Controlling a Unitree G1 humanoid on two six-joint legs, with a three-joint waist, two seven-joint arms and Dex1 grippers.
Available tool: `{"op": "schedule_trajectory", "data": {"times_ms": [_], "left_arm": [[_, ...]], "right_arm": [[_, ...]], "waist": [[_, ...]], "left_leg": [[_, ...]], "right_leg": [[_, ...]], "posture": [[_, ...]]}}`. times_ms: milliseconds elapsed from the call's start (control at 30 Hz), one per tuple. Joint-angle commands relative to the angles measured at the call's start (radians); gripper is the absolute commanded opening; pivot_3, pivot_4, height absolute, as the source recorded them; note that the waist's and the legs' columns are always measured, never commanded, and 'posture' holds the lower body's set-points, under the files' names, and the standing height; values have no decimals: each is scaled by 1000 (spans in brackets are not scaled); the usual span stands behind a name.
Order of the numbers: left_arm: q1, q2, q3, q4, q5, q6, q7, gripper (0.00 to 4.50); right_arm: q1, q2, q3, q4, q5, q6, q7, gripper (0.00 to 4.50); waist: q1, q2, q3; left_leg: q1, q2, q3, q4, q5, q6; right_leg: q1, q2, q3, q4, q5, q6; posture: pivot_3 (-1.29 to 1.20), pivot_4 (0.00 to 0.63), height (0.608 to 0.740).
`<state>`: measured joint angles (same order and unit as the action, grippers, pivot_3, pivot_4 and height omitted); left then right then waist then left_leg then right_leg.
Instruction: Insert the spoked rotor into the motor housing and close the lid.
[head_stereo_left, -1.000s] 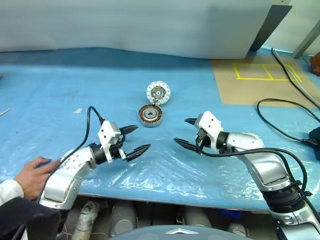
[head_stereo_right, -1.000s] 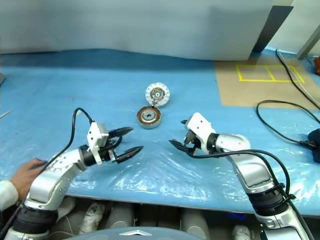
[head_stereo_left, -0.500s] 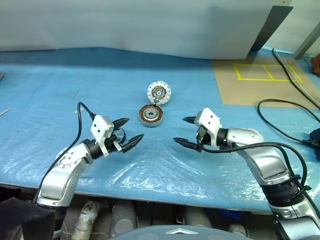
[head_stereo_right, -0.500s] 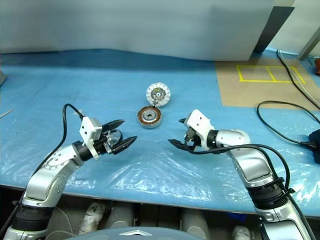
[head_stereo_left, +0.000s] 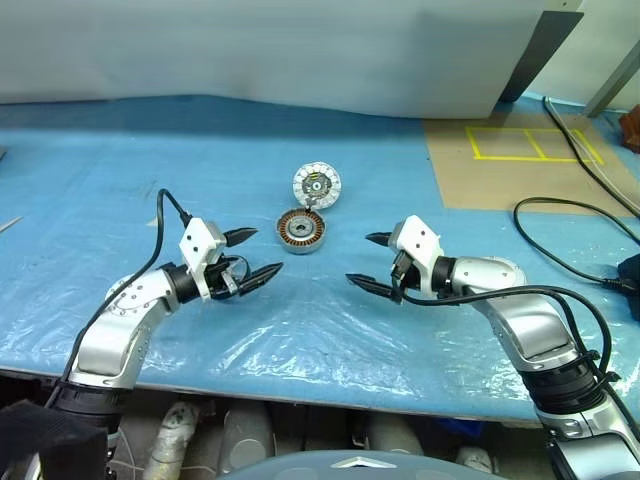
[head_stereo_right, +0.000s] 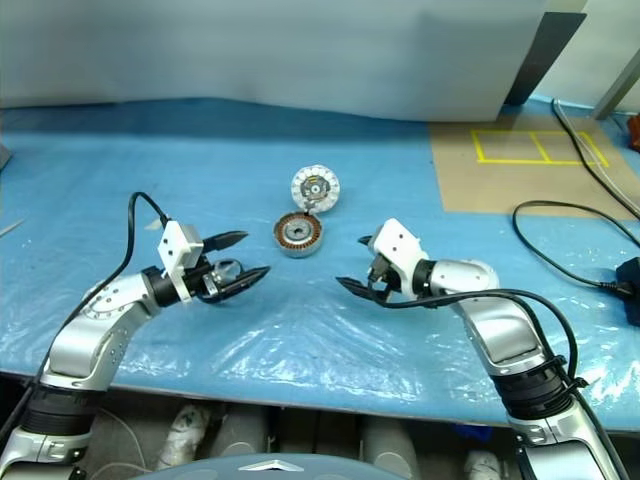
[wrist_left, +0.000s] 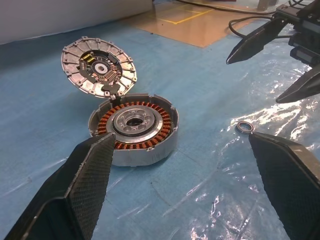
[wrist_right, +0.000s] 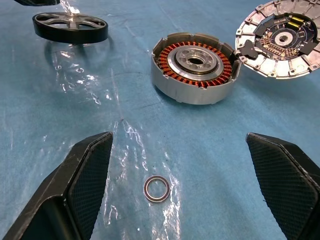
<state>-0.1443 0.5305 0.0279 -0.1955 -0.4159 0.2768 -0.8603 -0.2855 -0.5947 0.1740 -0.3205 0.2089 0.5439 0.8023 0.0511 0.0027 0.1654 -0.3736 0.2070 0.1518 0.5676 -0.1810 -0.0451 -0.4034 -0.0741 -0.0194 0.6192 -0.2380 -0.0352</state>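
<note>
You had both sets of jaws spread wide and empty. The left gripper (head_stereo_left: 266, 251) hung above the spoked rotor (wrist_right: 70, 27), which lay flat on the surface (head_stereo_left: 120, 160). The right gripper (head_stereo_left: 358, 259) faced it, with open room between them. Beyond, the motor housing (head_stereo_left: 302, 230) sat windings-up. The lid (head_stereo_left: 316, 184) was tilted back at its far rim, which left the bore clear.

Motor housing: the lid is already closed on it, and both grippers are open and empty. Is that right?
Not quite. The lid is off, beside the motor housing, whose copper windings are bare; the left wrist view shows it. The left gripper and right gripper are open and empty.
</note>
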Motion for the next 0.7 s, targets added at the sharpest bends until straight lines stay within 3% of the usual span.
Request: {"op": "schedule_trajectory", "data": {"times_ms": [33,433,700], "left_arm": [[-10,6,6,-28,-16,6,-5,4500],[34,-8,0,-76,-17,17,10,4500],[44,21,-6,-51,-10,5,-37,4500]], "right_arm": [[5,7,0,-18,0,-23,-5,4475],[-23,-17,10,-21,13,-25,53,4475],[-326,28,210,241,-118,-188,216,4475]], "waist": [[0,0,0],[0,0,0],[-11,0,0]], "left_leg": [[0,0,0,0,0,0],[0,0,0,0,0,0],[1,0,0,1,0,0]], "right_leg": [[0,0,0,0,0,0],[0,0,0,0,0,0],[-1,0,0,3,0,-1]], "posture": [[0,150,740],[0,150,740],[0,150,740]]}}
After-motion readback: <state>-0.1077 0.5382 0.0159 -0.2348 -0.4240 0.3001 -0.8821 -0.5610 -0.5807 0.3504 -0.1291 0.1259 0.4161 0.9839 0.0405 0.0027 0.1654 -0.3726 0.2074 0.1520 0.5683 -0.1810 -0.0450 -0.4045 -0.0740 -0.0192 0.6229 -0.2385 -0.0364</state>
